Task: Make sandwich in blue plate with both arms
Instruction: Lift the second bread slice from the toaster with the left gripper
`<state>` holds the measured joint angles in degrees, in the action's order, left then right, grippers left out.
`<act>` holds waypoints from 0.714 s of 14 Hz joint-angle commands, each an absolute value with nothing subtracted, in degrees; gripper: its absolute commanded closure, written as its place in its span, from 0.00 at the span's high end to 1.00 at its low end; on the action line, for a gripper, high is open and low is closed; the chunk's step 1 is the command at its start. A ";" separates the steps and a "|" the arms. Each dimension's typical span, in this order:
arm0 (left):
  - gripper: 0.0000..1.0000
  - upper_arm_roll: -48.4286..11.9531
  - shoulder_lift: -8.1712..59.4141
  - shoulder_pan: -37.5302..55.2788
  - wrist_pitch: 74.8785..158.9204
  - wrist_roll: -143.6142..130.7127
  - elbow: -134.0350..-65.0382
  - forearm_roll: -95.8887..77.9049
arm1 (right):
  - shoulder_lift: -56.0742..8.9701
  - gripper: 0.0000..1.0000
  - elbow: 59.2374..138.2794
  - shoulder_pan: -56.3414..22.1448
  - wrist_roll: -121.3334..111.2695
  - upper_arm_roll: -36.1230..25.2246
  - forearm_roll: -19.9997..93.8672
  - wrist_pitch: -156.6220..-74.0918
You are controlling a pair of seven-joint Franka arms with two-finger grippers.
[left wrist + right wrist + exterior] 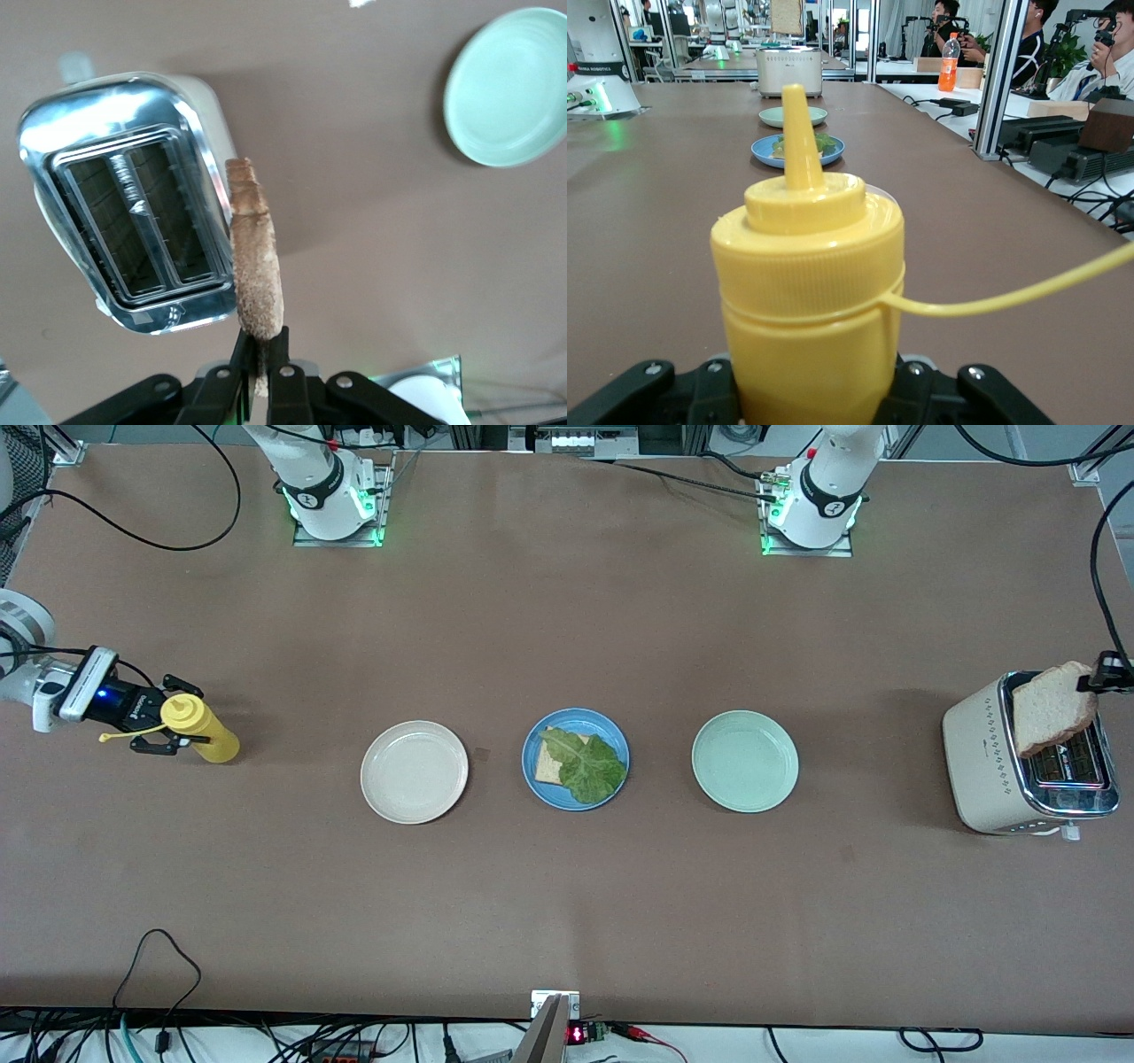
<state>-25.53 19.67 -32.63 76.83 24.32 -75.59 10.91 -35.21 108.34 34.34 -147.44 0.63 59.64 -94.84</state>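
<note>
My left claw (255, 350) grips a bread slice (1052, 707) by one edge above the toaster (1019, 766). My right claw (156, 724) closes around the yellow bottle (202, 729) at the right arm's end of the tabletop (567, 620). The blue plate (575, 759) sits mid-tabletop holding bread and lettuce (586, 763). With so thin a pinch, the slice could swing or slip free, or land crooked on the lettuce.

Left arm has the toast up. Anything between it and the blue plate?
The mint-green plate lies between the toaster and the blue plate, but it's flat. The bread slice in the left gripper is above the toaster.
</note>
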 commanded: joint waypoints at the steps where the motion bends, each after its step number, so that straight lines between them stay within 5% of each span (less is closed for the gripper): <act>1: 0.01 -27.16 20.30 -26.56 69.46 22.94 -70.58 12.93 | -37.78 0.25 107.67 37.00 -148.71 2.63 61.08 -92.90; 4: 0.00 -31.53 20.83 -20.15 63.48 23.73 -70.84 12.74 | -39.81 0.25 107.40 38.05 -148.71 3.08 62.66 -92.90; 8: 0.00 -32.78 26.70 -7.75 69.76 9.38 -71.46 6.27 | -40.69 0.29 107.23 38.32 -148.01 3.08 63.19 -92.73; 9: 0.00 -32.78 28.72 -4.60 73.09 3.23 -71.72 3.54 | -40.61 0.48 107.14 38.32 -147.49 3.08 63.28 -92.72; 10: 0.00 -32.78 30.48 -1.26 76.95 -1.27 -71.72 2.91 | -40.52 0.99 106.96 38.32 -146.44 3.08 63.28 -92.72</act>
<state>-32.81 26.29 -5.33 72.57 6.31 -73.02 5.29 -40.03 108.04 37.02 -147.90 1.91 62.54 -93.44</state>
